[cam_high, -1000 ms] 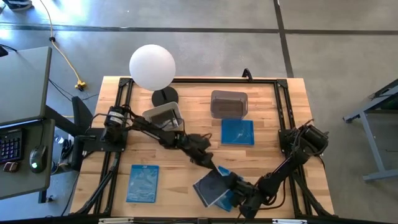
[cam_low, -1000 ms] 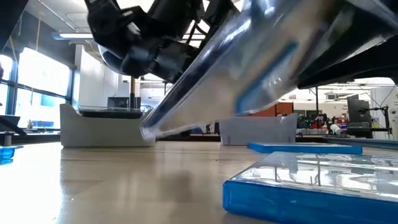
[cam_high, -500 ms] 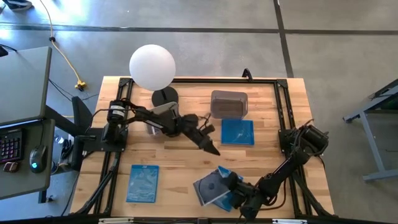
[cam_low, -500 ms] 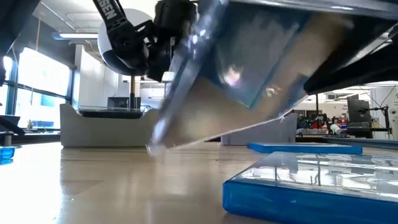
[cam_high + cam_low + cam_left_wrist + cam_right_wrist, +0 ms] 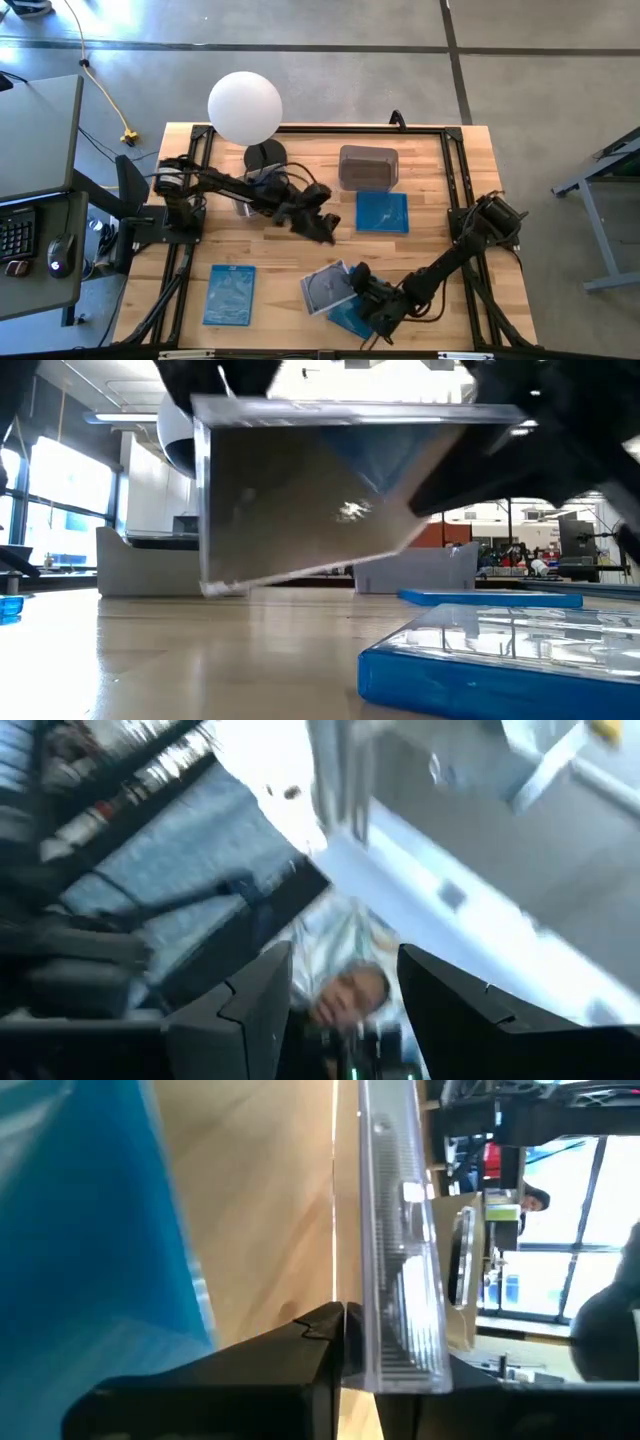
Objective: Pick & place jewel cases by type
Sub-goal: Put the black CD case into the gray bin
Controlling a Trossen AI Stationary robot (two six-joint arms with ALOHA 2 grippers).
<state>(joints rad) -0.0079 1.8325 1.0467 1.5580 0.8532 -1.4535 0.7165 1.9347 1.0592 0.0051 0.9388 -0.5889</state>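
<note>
While the right claw (image 5: 352,283) grips a clear jewel case (image 5: 325,289) off the counter (image 5: 430,180), sorting's mid-carry; next it needs the matching pile. Left claw (image 5: 325,232) looks parted, empty.

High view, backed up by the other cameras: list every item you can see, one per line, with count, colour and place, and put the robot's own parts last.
blue jewel cases: three, translucent blue; one right of centre, one front left, one at the front, under the raised case
clear jewel case: one, clear and shiny; held tilted above the table front
grey tubs: two, grey; one back centre, one back left, partly under the left arm
globe lamp: one, white; back left
table: one, light wood
mouse: one, dark; side desk
left gripper: open, above table centre
right gripper: shut on the clear jewel case's edge
</note>
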